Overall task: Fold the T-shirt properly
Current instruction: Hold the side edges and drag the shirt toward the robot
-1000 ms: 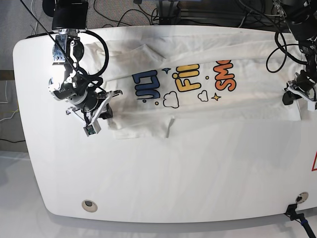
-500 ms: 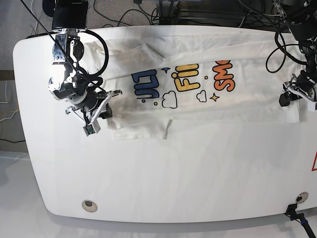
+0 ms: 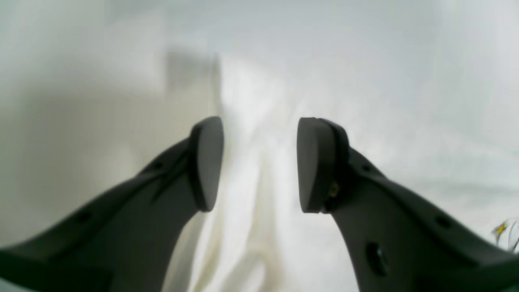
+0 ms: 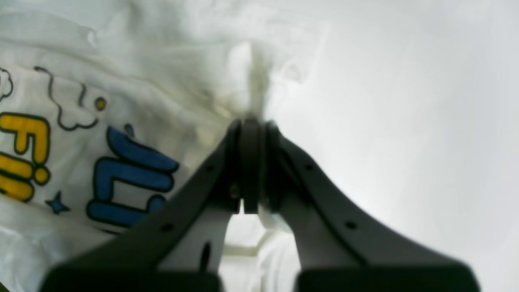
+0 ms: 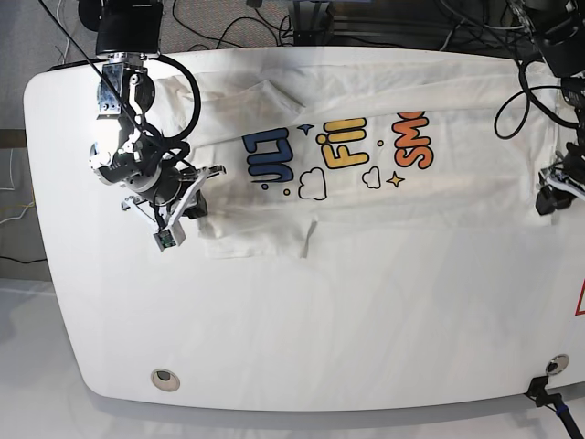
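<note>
White cotton T-shirt [image 5: 366, 174]: spread across my white tabletop [image 5: 347, 320].
Right gripper [image 4: 251, 170]: I see it pinching the shirt edge.
Left gripper [image 3: 259, 162]: parted over cloth.

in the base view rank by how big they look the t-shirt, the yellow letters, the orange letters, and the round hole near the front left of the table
1. T-shirt, by far the largest.
2. Yellow letters and orange letters: they look about alike, so I won't rank them.
3. Round hole, the smallest.

The white T-shirt [image 5: 366, 174] lies spread, wrinkled, across the tabletop, colourful print facing up.
</note>
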Action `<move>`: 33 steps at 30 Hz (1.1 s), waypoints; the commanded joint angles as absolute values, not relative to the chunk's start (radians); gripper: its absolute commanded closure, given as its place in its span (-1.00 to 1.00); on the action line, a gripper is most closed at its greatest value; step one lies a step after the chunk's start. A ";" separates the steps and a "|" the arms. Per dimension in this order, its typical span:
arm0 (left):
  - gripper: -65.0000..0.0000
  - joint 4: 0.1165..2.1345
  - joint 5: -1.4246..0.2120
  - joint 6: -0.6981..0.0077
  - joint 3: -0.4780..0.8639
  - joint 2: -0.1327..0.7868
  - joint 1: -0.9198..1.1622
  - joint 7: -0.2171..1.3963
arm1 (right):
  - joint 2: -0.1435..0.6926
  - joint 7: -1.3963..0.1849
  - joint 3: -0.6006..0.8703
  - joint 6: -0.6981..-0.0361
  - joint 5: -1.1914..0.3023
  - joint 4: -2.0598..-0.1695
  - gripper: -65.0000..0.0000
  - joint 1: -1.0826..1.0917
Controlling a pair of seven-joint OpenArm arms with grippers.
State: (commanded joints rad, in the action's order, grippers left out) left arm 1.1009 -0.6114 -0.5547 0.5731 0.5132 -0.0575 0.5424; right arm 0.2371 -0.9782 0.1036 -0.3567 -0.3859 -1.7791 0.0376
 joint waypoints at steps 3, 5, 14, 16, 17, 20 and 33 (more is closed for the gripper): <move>0.13 1.101 -0.611 -0.549 0.573 0.533 -0.062 0.542 | 0.236 -0.977 0.104 -0.357 -0.386 -1.779 0.94 0.038; 0.13 1.095 -0.611 -0.549 0.572 0.535 -0.076 0.542 | 0.236 -0.977 0.104 -0.357 -0.386 -1.779 0.94 0.038; 0.13 0.966 -0.458 -0.555 0.576 0.536 -0.189 0.538 | 0.236 -0.977 0.104 -0.357 -0.386 -1.779 0.94 0.038; 0.13 0.963 -0.455 -0.549 0.573 0.535 -0.211 0.522 | 0.236 -0.977 0.104 -0.357 -0.386 -1.779 0.94 0.038; 0.13 0.949 -0.453 -0.549 0.573 0.535 -0.217 0.513 | 0.236 -0.977 0.104 -0.357 -0.386 -1.779 0.94 0.038; 0.13 0.863 -0.450 -0.541 0.567 0.535 -0.251 0.489 | 0.236 -0.977 0.104 -0.357 -0.386 -1.779 0.94 0.038; 0.13 0.699 -0.326 -0.526 0.526 0.519 -0.309 0.392 | 0.240 -0.977 0.104 -0.360 -0.386 -1.778 0.94 0.036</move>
